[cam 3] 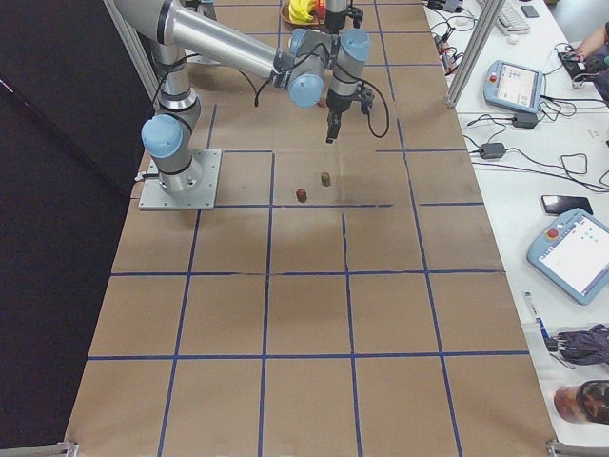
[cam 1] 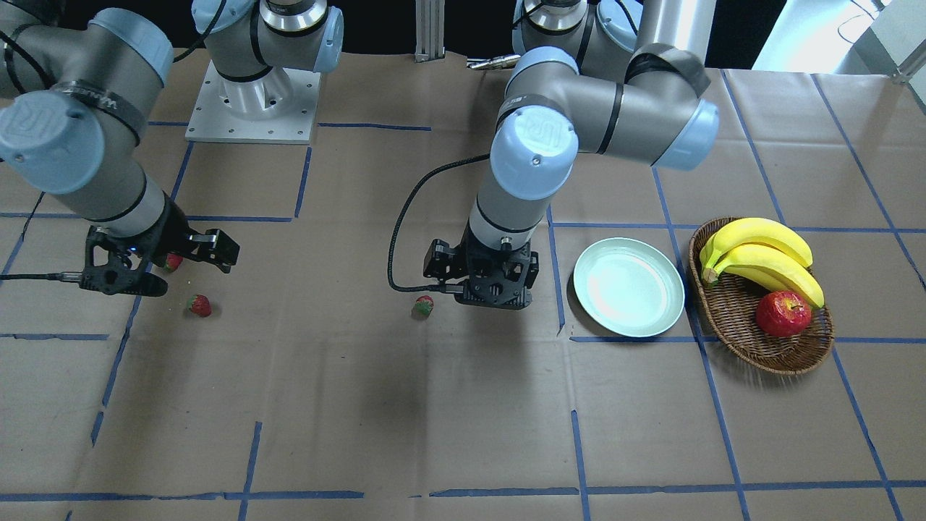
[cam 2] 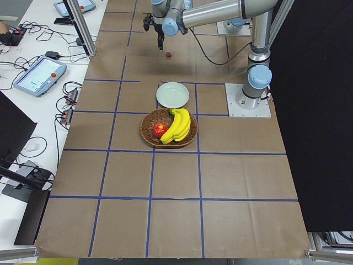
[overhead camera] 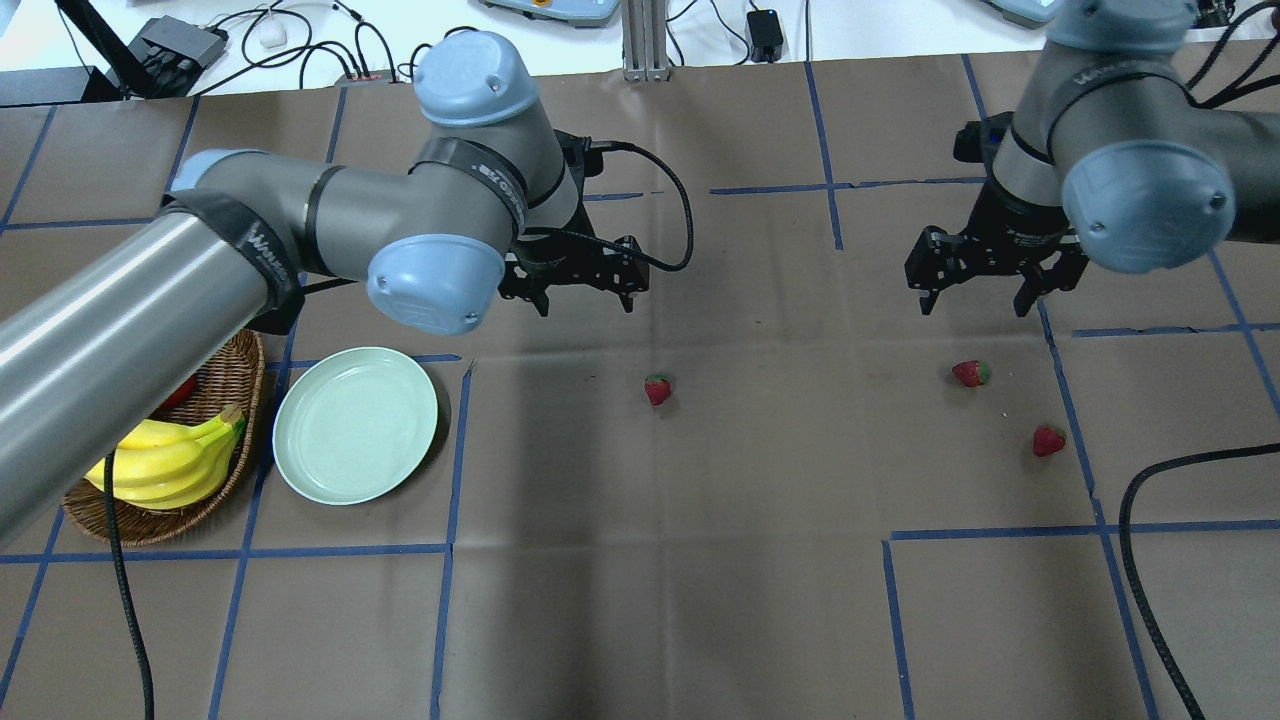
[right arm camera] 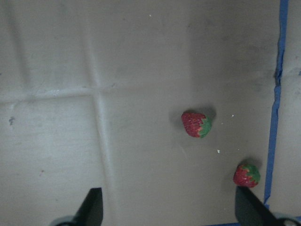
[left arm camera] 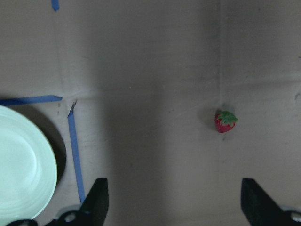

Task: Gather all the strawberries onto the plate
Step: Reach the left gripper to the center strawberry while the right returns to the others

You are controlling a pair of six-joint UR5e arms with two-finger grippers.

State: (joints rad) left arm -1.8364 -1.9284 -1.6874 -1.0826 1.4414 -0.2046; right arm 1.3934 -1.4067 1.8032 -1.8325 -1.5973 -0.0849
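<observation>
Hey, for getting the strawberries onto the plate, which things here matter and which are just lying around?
For the job: three strawberries, all on the table; mint plate, empty.
Just lying about: wicker basket, bananas, apple.

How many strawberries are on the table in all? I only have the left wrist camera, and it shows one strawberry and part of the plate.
Observer: Three. Besides your strawberry, a second strawberry and a third strawberry lie near the right hand.
Operator: Is anything on the plate yet?
Observer: No, the whole plate is bare.
Operator: What sits beyond the plate?
Observer: A wicker basket holding bananas and an apple.
</observation>
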